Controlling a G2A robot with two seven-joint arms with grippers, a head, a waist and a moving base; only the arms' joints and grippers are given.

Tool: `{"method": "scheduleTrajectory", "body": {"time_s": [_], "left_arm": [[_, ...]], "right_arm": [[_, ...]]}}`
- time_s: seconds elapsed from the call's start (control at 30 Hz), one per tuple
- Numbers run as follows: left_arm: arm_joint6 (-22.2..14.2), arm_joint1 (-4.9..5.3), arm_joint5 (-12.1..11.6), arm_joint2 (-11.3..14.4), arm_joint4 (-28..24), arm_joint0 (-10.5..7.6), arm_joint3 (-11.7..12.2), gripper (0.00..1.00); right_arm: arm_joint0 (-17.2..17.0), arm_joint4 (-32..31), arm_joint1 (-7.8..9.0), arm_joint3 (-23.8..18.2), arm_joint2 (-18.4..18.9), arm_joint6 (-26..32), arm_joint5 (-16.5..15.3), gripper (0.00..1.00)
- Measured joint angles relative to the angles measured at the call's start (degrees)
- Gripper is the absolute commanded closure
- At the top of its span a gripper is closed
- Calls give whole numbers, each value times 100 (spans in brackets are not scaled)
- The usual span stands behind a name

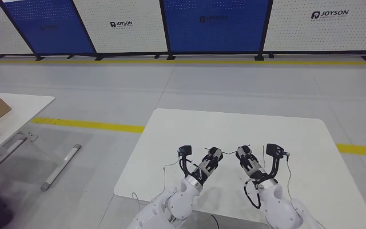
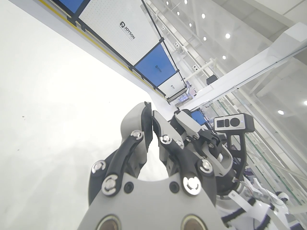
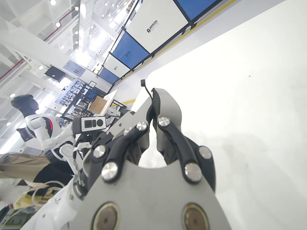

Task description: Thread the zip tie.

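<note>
Clamps zip tie [image 3: 146, 89] in right gripper [image 3: 151, 96], head end jutting past the tips along the finger line. Finds left gripper [image 2: 151, 113] pinched together just beside, tip to tip, a second zip tie held.

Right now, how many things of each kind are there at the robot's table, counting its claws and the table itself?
Grippers: 2, the left gripper and the right gripper, both shut.
Zip ties: 2, a black zip tie pinched in each gripper.
Tables: 1, the white table.
Total: 5.
</note>
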Motion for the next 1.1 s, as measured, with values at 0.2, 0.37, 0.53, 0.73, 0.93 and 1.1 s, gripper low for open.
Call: {"method": "scheduleTrajectory", "body": {"time_s": [0.2,0.37,0.53,0.73,0.93,1.1], "left_arm": [[0,0,0,0,0,0,0,100],[0,0,0,0,0,0,0,100],[0,0,0,0,0,0,0,100],[0,0,0,0,0,0,0,100],[0,0,0,0,0,0,0,100],[0,0,0,0,0,0,0,100]], "right_arm": [[4,-61,-19,44,-30,-56,-35,100],[3,-60,-19,43,-30,-55,-34,100],[-7,-54,-51,102,-1,-122,-57,100],[-26,-97,-92,101,17,-200,-126,100],[-36,-160,-124,93,48,-157,-156,100],[-21,-208,-154,123,56,-117,-172,100]]}}
